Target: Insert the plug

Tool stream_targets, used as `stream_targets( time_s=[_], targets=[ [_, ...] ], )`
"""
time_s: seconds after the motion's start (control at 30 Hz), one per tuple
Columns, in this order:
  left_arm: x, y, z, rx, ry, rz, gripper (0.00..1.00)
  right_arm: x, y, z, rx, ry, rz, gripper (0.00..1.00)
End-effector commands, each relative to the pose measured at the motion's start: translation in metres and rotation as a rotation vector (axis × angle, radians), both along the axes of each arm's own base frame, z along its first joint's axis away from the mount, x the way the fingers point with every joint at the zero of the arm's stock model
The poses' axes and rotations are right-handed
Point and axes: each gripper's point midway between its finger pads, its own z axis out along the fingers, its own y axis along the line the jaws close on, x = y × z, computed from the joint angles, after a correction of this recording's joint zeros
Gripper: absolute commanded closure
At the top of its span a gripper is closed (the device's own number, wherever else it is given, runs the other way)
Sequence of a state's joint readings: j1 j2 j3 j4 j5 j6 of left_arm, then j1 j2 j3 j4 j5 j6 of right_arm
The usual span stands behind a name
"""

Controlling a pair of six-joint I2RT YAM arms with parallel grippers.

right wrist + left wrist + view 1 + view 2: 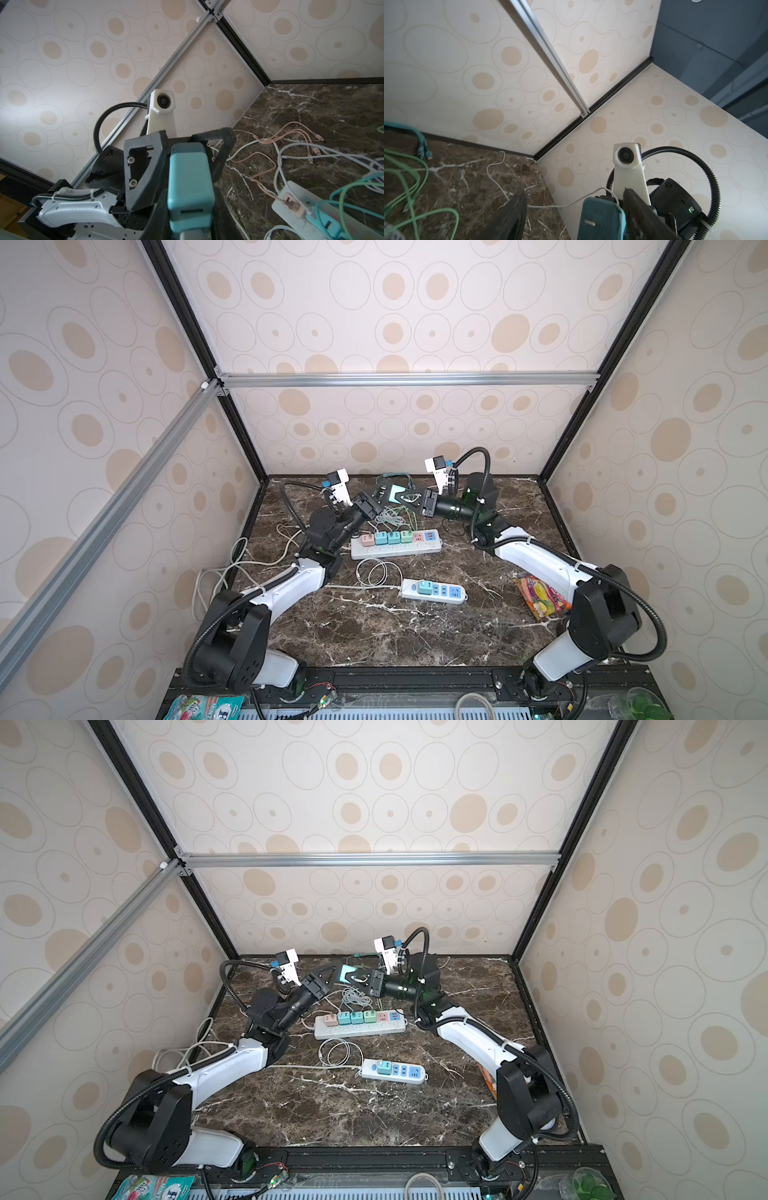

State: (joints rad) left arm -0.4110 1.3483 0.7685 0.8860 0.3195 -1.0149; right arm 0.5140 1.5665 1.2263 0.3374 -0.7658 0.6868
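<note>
Teal plug sits pinched in your right claw, up in the air behind the long power strip. Your left claw is spread wide around it, gripping nothing. Draw left straight back, then square the pins over an empty socket.

The teal plug was a small blocky charger with round corners. It was up in the air over the back of the table, tipped on its side, and the right gripper pinched it. The right wrist view showed a little slot in one face of it.

The long white power strip lay flat below it, nearer the front. It had one pink, two teal and one green plug in a row, and two free holes at one end.

The short white power strip lay flat, nearer still to the front, with one teal plug in it.
</note>
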Motion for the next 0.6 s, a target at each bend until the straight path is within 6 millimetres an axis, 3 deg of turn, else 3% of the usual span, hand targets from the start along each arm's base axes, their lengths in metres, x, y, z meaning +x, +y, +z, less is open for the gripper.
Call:
stream_targets(
  time_s=[0.0, 0.23, 0.43, 0.57],
  targets=[
    [0.001, 0.033, -0.014, 0.183, 0.017, 0.202, 0.15, -0.011, -0.020, -0.013, -0.199, -0.064, 0.011, 1.00],
    [-0.014, 0.078, -0.029, 0.384, 0.061, 0.411, 0.02, -0.032, -0.063, -0.065, -0.615, -0.139, 0.045, 1.00],
    [-0.032, 0.113, -0.034, 0.493, 0.091, 0.554, 0.01, -0.058, -0.100, -0.113, -0.898, -0.190, 0.174, 1.00],
    [-0.043, 0.133, -0.037, 0.500, 0.102, 0.640, 0.02, -0.081, -0.114, -0.141, -1.010, -0.183, 0.296, 1.00]
  ],
)
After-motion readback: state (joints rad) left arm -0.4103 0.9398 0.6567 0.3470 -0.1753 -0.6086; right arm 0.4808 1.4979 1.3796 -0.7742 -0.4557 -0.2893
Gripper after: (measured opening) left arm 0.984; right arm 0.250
